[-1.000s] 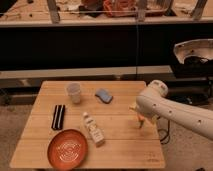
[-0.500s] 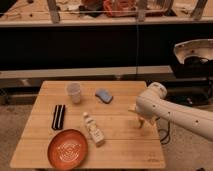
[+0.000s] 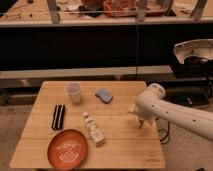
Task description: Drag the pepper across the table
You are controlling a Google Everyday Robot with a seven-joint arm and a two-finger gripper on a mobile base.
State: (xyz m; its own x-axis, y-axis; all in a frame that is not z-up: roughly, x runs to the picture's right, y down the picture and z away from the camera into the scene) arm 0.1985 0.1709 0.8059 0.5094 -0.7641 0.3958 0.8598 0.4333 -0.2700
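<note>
The gripper (image 3: 140,121) points down onto the table (image 3: 120,145) near its right edge, well apart from the bottle (image 3: 93,129). How wide it stands cannot be told; the pepper is perhaps hidden beneath it.

The square light bamboo-wood table (image 3: 125,145) is showing smooth plank strips with a matt finish. The round orange-red plate (image 3: 67,148) is looking smooth and faintly glossy. The small translucent whitish cup (image 3: 74,92) is looking like thin plastic. The pale bottle lying on its side (image 3: 93,129) is reading as plastic. The flat blue-grey pad (image 3: 104,95) is appearing soft and matt, and the black rectangular block (image 3: 58,116) is appearing dull. The white robot arm (image 3: 170,112) is showing a smooth, slightly shiny plastic shell. Its gripper (image 3: 141,122), down over the table edge nearest the arm, is looking pale and matt.
</note>
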